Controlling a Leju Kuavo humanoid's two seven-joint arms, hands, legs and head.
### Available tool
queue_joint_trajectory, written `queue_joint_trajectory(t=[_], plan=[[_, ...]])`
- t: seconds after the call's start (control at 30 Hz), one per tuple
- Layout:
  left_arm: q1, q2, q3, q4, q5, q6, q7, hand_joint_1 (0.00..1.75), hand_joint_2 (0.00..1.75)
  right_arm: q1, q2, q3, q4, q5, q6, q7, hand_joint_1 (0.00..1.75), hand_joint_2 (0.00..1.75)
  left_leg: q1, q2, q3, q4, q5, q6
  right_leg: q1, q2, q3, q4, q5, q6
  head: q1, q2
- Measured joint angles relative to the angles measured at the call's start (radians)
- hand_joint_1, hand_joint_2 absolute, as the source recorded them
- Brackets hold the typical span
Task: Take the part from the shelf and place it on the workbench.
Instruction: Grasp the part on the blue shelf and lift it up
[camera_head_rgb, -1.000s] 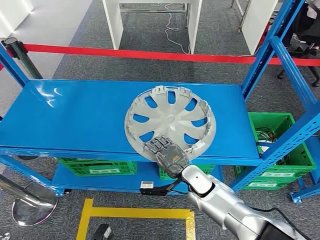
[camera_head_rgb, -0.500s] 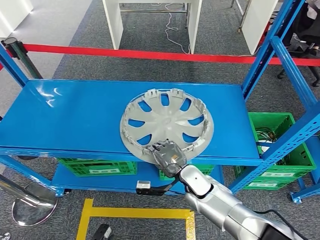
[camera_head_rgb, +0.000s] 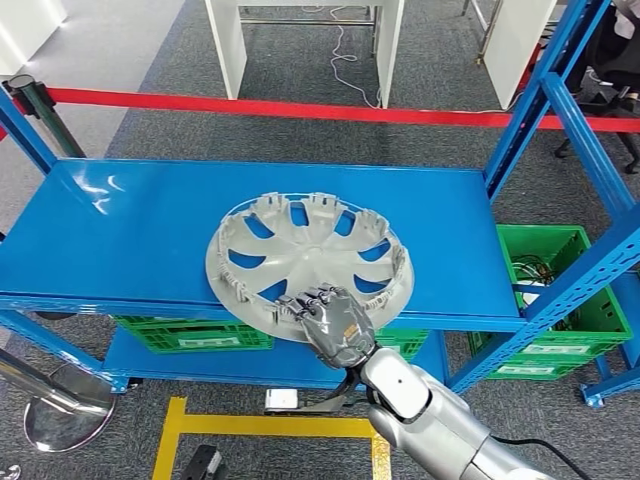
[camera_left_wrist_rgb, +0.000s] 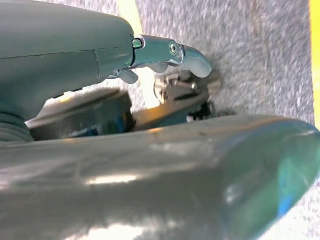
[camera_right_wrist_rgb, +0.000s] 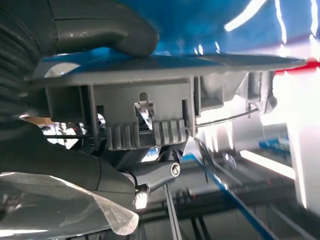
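You see the right hand gripping the near rim of the grey hubcap, fingers over the edge and thumb on the other face. The hubcap is held above the blue shelf, its near edge over the shelf's front lip. For the left hand, you cannot tell whether its fingers are open or closed.

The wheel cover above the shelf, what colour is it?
Silver-grey, clearest in the head view: the wheel cover is held above the blue shelf.
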Motion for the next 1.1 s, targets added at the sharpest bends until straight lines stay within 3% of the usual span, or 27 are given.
queue_joint_trajectory(t=[0.33, 0.87, 1.0, 1.1], plan=[[-0.001, 0.000, -0.021, 0.000, -0.030, 0.049, -0.044, 0.00, 0.00, 0.103, 0.000, -0.124, -0.218, 0.047, 0.000, -0.083, 1.75, 1.75, 0.000, 0.000, 0.000, 0.000, 0.000, 0.000, 0.000, 0.000, 0.000, 0.000, 0.000, 0.000, 0.000, 0.000], [0.001, -0.002, -0.020, 0.000, -0.014, 0.038, -0.147, 0.00, 0.00, 0.151, 0.000, -0.177, -0.298, 0.052, 0.000, -0.107, 1.75, 1.75, 0.000, 0.000, 0.000, 0.000, 0.000, 0.000, 0.000, 0.000, 0.000, 0.000, 0.000, 0.000, 0.000, 0.000], [0.002, -0.003, -0.018, 0.000, -0.003, 0.020, -0.148, 0.00, 1.75, 0.159, 0.000, -0.186, -0.317, 0.055, 0.000, -0.127, 1.75, 1.75, 0.000, 0.000, 0.000, 0.000, 0.000, 0.000, 0.000, 0.000, 0.000, 0.000, 0.000, 0.000, 0.000, 0.000], [0.004, -0.003, -0.014, 0.000, 0.008, 0.002, -0.146, 0.00, 1.75, 0.167, 0.000, -0.197, -0.345, 0.053, 0.000, -0.160, 1.75, 1.75, 0.000, 0.000, 0.000, 0.000, 0.000, 0.000, 0.000, 0.000, 0.000, 0.000, 0.000, 0.000, 0.000, 0.000]])
